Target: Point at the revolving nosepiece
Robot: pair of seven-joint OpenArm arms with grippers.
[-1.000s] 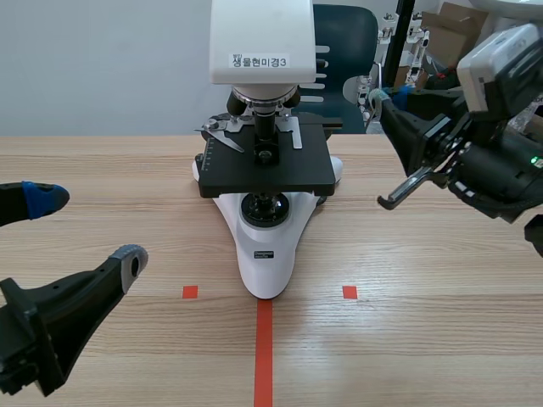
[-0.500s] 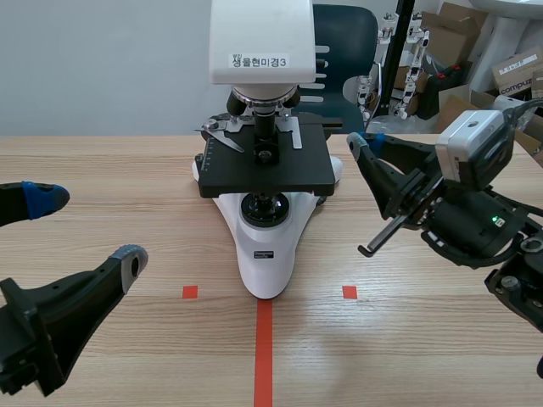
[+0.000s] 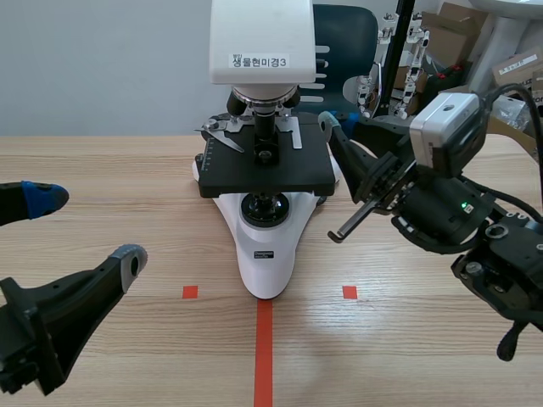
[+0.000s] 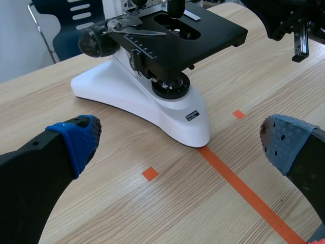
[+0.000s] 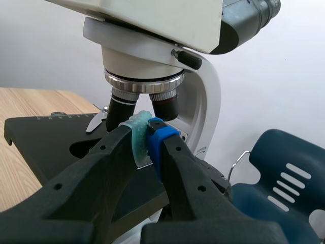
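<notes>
Right gripper (image 5: 147,136): closed on nothing; I see its green pad and its blue pad pressed together. In the scene view its tip (image 3: 327,123) is just beside the right rear corner of the stage and aims toward the lenses. I cannot tell if it touches the stage.
Revolving nosepiece (image 5: 144,81): the ridged ring under the white head, above the stage; in the scene view (image 3: 263,100) it sits at the middle, far from me. Right gripper is lower than it and to its right, apart from it.
Objectives (image 5: 165,105): two dark ones hang under the ring; one comes down close to the stage.
Stage (image 3: 263,170): black and flat, with metal clips on its top.
Microscope (image 4: 147,104): white body, upright on the table at the far end of the orange-red line, its base toward me.
Left gripper (image 4: 183,140): wide open and holding nothing; it is high above the left side of the table, well apart from the microscope.
Table (image 3: 424,339): light wood.
Chair (image 5: 284,173): dark blue, behind the microscope.
</notes>
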